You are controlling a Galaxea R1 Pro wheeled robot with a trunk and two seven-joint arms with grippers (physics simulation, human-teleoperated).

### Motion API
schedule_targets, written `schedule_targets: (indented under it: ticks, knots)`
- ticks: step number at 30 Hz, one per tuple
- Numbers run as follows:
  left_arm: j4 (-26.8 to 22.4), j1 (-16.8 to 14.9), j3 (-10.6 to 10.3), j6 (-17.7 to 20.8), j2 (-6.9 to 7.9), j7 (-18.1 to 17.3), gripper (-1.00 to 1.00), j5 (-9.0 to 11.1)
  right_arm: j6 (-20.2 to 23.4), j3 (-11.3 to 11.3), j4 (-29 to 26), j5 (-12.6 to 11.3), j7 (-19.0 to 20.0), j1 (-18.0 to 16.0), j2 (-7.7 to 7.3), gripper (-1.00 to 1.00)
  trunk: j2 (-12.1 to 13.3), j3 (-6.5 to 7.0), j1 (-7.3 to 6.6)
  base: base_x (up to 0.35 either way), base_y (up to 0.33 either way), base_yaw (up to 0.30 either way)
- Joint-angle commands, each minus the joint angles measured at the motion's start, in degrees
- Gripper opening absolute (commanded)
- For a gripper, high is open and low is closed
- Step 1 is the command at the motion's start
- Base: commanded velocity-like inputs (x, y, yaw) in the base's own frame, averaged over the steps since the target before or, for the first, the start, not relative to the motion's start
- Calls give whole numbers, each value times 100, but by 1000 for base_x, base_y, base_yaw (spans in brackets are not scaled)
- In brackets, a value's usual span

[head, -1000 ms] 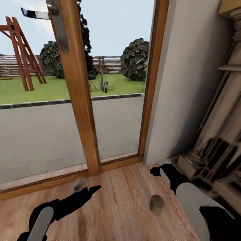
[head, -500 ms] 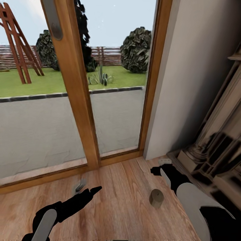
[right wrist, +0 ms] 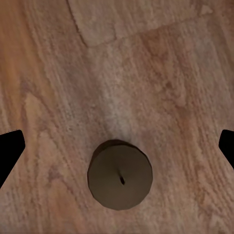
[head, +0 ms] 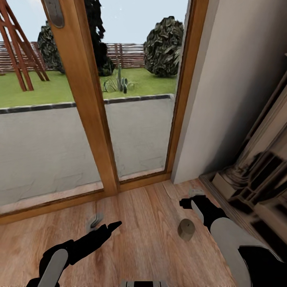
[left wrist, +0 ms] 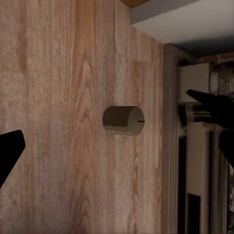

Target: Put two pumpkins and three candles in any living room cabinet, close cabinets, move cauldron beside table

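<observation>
My right gripper (right wrist: pixel 117 146) showed just two black fingertips (right wrist: pixel 9 153), cut off at opposite edges of the right wrist view. My left gripper's two fingertips were clipped the same way. In the head view, the fireplace (head: pixel 259 175) ran off the edge, as did the door handle (head: pixel 54 12).

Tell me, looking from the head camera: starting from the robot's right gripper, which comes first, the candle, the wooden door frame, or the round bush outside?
1. The candle, on the floor just left of the right gripper.
2. The wooden door frame, ahead by the wall.
3. The round bush, out beyond the glass.
</observation>
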Motion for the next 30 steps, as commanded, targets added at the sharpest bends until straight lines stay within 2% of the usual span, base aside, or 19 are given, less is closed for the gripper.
schedule_targets:
  ticks: [1, 4, 17, 23, 30]
  knots:
    - [-4, -4, 6, 28, -1, 23, 100, 45, 33, -1, -10, 12, -7, -1, 1, 100, -4, -27, 1, 0, 0, 0]
    - [59, 61, -62, -37, 45, 66, 100, 3, 72, 5, -75, -17, -8, 57, -65, 100, -5, -49, 4, 0, 0, 0]
    - [66, 67, -38, -88, 57, 56, 100, 12, 62, 4, -485, -15, -10, 40, -51, 100, -5, -49, 4, 0, 0, 0]
    - [66, 67, -38, -88, 57, 56, 100, 12, 62, 4, -485, -15, -10, 40, -51, 100, -5, -49, 4, 0, 0, 0]
    - [225, 117, 44, -289, 162, -20, 100, 82, 217, -8, -259, -22, -37, -30, 53, 100, -5, -49, 4, 0, 0, 0]
